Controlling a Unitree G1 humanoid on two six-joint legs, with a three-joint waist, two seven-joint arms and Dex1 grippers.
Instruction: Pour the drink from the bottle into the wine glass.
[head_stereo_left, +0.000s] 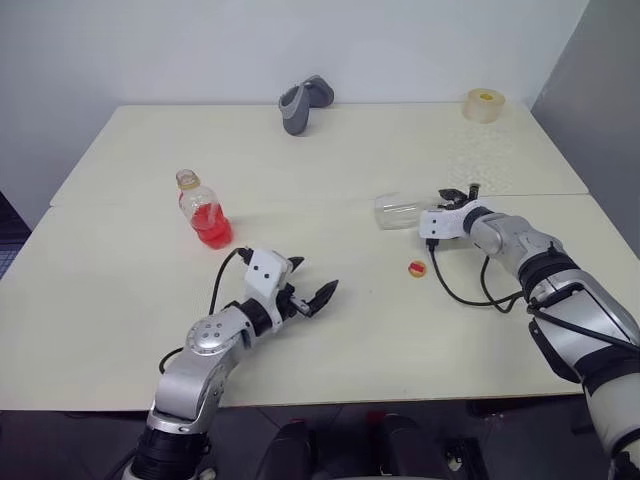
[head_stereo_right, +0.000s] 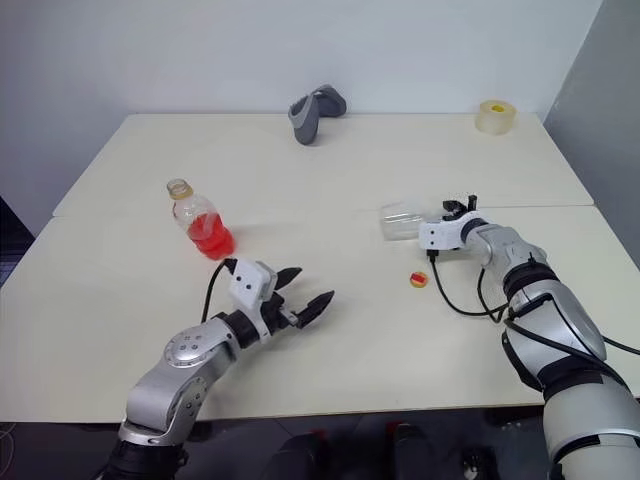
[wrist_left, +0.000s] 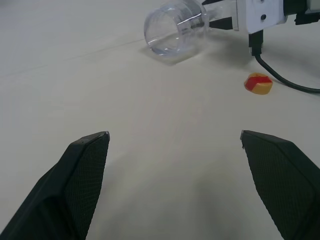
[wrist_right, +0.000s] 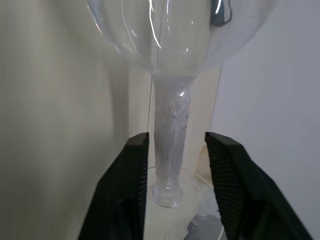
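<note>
Glass first: one clear wine glass (head_stereo_left: 400, 211) is lying on its side on the pale matte tabletop (head_stereo_left: 330, 150), rounded bowl toward the robot's left, thin stem running between the right gripper's (wrist_right: 176, 145) two black textured fingers (wrist_right: 132, 175), which are sitting close on either side; actual contact is hard to tell. One bulbous clear plastic bottle (head_stereo_left: 204, 212) is standing uncapped well to the left, red-pink drink (head_stereo_left: 211, 226) pooling low. One yellow-red cap (head_stereo_left: 417, 268) is lying near the glass. Left gripper (wrist_left: 175, 137) is hovering, fingers spread wide.
</note>
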